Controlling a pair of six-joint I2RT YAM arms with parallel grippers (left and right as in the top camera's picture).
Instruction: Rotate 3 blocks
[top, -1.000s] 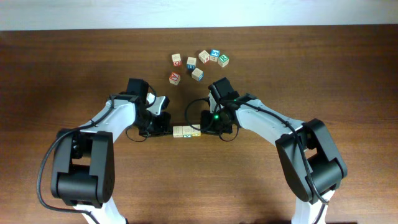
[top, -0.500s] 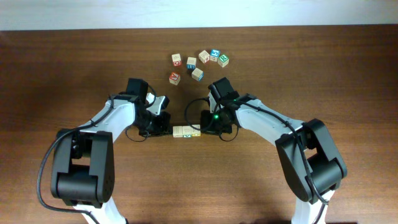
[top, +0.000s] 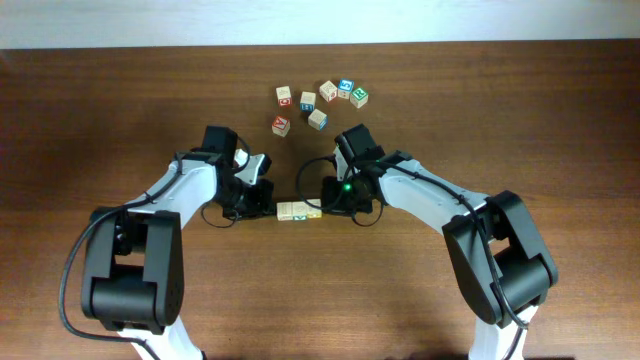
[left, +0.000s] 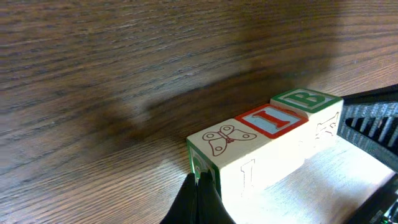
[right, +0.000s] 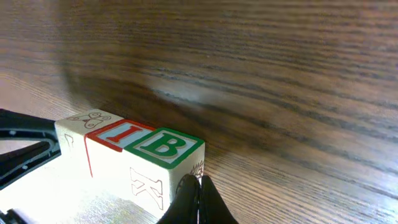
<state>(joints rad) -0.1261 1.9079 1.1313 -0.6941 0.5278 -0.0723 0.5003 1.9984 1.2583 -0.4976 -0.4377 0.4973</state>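
Three pale wooden blocks lie touching in a straight row on the table (top: 300, 211). In the left wrist view they are a butterfly block (left: 227, 140), a red "I" block (left: 272, 120) and a green "B" block (left: 306, 99). My left gripper (left: 198, 186) is shut, and its tip touches the butterfly block's end face. My right gripper (right: 198, 186) is shut too, with its tip against the outer corner of the green "B" block (right: 165, 148). Seen from overhead, the left gripper (top: 270, 208) and the right gripper (top: 330, 207) flank the row.
Several loose alphabet cubes (top: 320, 100) lie scattered at the far side of the wooden table (top: 560, 120), beyond both arms. Both arms reach inward over the table's middle.
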